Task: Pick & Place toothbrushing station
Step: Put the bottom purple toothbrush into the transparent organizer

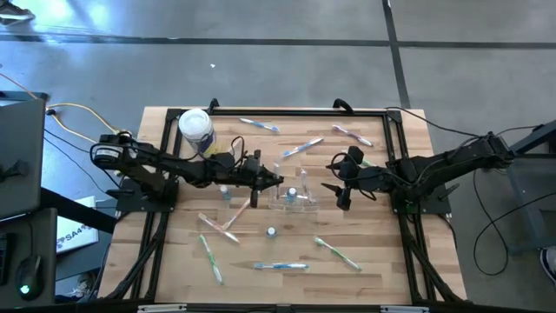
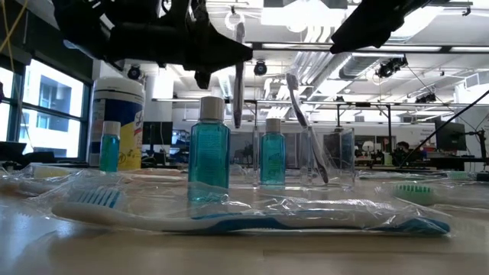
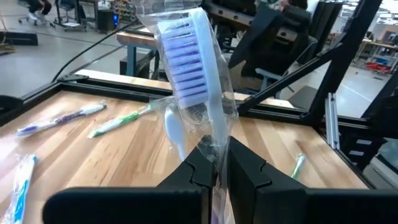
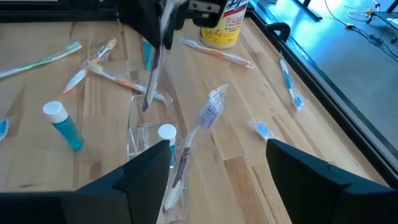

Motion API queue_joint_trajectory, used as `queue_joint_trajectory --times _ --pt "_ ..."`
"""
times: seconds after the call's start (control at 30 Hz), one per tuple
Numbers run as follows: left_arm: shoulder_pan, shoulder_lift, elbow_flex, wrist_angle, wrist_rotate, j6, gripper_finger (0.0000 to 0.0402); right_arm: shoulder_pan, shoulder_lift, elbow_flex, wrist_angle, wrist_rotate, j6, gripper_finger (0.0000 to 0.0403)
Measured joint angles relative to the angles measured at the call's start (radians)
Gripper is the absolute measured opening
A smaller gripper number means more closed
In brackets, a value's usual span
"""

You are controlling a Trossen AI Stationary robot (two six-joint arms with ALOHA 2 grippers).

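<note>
Left wrist view: wrapped white toothbrush [image 3: 198,87] pinched upright in left tool [image 3: 221,174].

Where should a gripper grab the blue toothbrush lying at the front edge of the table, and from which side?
Grip the blue toothbrush at mid-handle, from straight above. It lies flat, apart from the other brushes, so the fingers should close across its thin width.

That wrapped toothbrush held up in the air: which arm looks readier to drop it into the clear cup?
The left. Its gripper is shut on the wrapped toothbrush, beside the clear cup. The right gripper hangs open and empty on the cup's other side.
</note>
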Motion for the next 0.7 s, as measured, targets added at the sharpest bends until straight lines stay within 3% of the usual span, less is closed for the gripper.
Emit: queue_joint_trajectory --times 0.23,0.7 --pt "0.0 0.077 0.0 0.108 0.022 -0.014 0.0016 0.0 0.0 0.0 0.0 0.0 0.0 0.0258" --pt "0.0 0.087 0.001 0.067 0.019 0.003 0.0016 0.0 0.0 0.0 0.0 0.0 0.0 0.0258"
